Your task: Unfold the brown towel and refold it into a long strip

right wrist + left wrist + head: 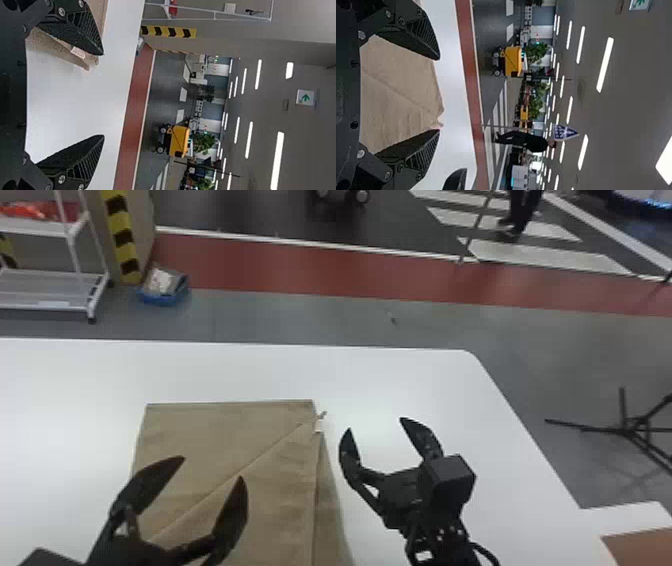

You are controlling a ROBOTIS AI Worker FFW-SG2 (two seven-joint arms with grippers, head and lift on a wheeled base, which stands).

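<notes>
Brown towel beneath spread left fingers

The brown towel lies folded flat on the white table, a diagonal line crossing its top.

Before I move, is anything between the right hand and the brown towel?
Nothing visible stands in the way: the open right hand is just right of the brown towel, with only white table between. The open left hand, over the towel's near part, might crowd a longer reach.
</notes>
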